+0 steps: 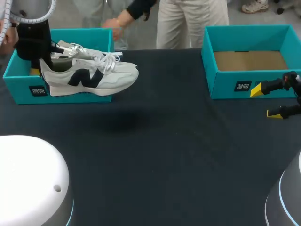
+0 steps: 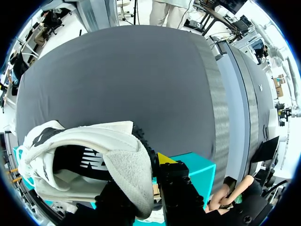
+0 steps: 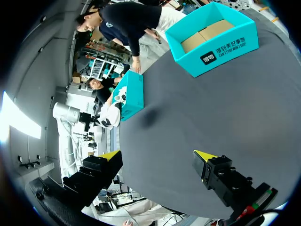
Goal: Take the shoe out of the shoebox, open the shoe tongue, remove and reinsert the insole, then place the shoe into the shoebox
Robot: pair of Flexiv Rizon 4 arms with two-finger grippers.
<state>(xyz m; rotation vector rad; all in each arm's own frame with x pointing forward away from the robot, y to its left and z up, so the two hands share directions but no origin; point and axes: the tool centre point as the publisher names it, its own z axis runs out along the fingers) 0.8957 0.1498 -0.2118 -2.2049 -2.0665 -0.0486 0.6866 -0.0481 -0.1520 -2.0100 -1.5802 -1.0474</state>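
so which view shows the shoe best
The head view: the whole shoe shows side-on, laces included. The left wrist view shows only its heel and opening up close; the right wrist view shows it small and far off.

Table (image 1: 160, 141) room between shoeboxes (image 1: 21, 81) (image 1: 225, 84)

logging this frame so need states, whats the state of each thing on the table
white sneaker with dark logo: lifted, heel held by left claw
left teal cardboard shoebox: open, person's hand at its back corner
right teal cardboard shoebox: open, empty
left claw: shut on sneaker
right claw: open, empty
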